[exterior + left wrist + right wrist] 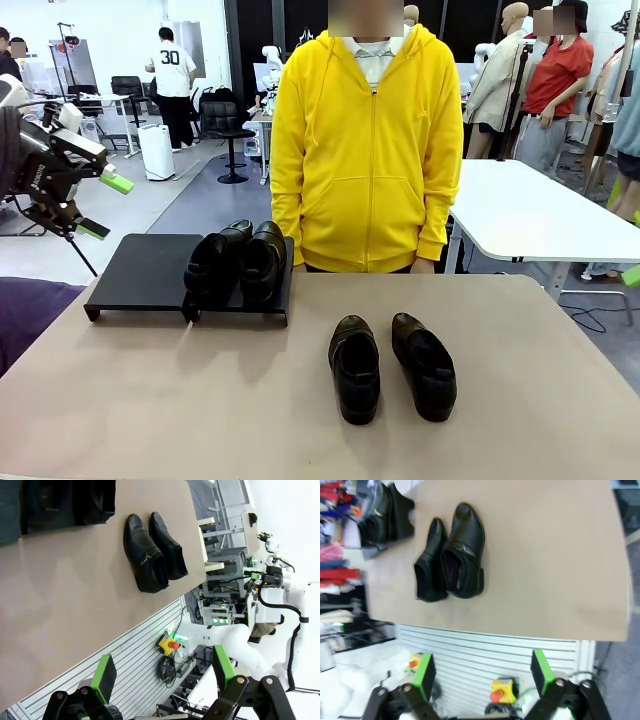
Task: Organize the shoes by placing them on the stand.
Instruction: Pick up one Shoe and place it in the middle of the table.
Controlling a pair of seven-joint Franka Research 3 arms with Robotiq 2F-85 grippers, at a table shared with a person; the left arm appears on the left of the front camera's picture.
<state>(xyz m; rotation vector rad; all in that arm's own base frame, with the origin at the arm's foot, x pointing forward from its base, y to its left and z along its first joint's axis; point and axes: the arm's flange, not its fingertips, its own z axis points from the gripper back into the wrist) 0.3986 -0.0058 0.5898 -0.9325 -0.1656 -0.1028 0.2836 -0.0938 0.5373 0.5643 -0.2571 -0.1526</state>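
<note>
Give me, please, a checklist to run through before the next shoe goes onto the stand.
1. Left gripper open and empty: ok.
2. Right gripper open and empty: ok.
3. Stand has its left half bare: ok.
4. Left table shoe and right table shoe upright on their soles: ok.
5. Person behind the far edge, arms down, not reaching over the table: ok.
6. All four shoes on the stand: not ok; two stand shoes are there.

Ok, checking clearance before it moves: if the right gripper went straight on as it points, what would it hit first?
Probably the bare table, near its edge, just beside the heels of the two loose shoes. Nothing nearer stands in line with the right gripper, though depth is unclear.
</note>
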